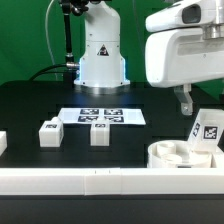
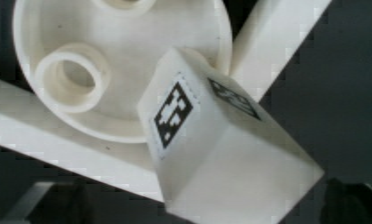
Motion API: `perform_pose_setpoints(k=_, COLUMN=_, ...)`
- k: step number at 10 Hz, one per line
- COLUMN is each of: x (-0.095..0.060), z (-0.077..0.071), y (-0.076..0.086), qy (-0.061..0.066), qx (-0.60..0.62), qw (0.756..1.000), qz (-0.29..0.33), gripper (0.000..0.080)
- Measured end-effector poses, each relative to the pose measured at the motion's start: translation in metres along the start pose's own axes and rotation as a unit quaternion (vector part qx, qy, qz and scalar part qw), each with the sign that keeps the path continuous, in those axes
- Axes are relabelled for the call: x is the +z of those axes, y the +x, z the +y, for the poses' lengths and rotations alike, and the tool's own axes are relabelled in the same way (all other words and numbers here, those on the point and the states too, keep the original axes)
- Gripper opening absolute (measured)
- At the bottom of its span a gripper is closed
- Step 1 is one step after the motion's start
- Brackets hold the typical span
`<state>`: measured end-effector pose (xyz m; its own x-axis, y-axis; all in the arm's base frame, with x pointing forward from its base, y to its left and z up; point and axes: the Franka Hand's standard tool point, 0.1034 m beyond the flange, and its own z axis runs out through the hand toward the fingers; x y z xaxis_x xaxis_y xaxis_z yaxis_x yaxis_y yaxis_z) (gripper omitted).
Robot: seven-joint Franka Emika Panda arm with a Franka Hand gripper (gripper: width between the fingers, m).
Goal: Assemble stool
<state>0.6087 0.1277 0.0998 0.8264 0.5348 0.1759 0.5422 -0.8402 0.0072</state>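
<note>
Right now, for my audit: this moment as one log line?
gripper: open, empty | tilted leg: at seat, contact unclear | other legs: loose on table

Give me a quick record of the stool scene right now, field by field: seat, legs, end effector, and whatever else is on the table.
seat: round white disc, exterior view's lower right, next to the border rail
tilted leg: tagged leg, leaning at the seat's edge
loose legs: left leg and right leg, lying on the black table, apart from the seat
marker board: behind the loose legs
end effector: open, above the tilted leg, nothing seen in its grip
</note>
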Motion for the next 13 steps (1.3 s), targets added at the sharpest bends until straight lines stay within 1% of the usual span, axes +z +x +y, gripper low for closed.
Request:
perform_pose_setpoints(k=1, x=-0.0005, z=0.0008, y=0.0000, qy=-0.002, qx=-0.046, qw=0.999, qz=-0.004, gripper=0.0649)
perform_pose_setpoints(k=2, x=-0.0013, z=0.0023, y=-0.0001, qy=-0.001, qx=-0.078, qw=0.997, qz=-0.007, gripper=0.0649)
perform_pose_setpoints(k=4, x=-0.0015, z=0.0020, y=0.0003, qy=-0.007, qx=-0.158, qw=0.987, qz=-0.011, gripper=0.0649)
perform_pose_setpoints(k=5, x=-0.0019, z=0.0014, y=0.0006, qy=-0.009, qx=-0.180, qw=0.984, qz=-0.014, gripper=0.0649)
perform_pose_setpoints(k=7, x=-0.0016, z=0.0029, y=-0.0013, qy=-0.009, qx=-0.202, qw=0.979, qz=-0.019, gripper=0.0649)
perform_pose_setpoints(k=9, x=-0.0015, z=0.0066, y=-0.0031, qy=-0.013, qx=-0.253, qw=0.967, qz=-0.024, gripper=0.0649)
perform_pose_setpoints(k=10, x=-0.0012, z=0.0080, y=-0.0038, qy=-0.015, qx=-0.286, qw=0.958, qz=-0.027, gripper=0.0649)
perform_pose_setpoints(k=12, x=0.0055, z=0.0078, y=-0.0068, qy=-0.017, qx=-0.372, qw=0.927, qz=-0.039, gripper=0.0649)
perform_pose_setpoints(k=13, x=0.0072, z=0.0080, y=-0.0080, qy=-0.018, qx=-0.399, qw=0.916, qz=-0.044, gripper=0.0649)
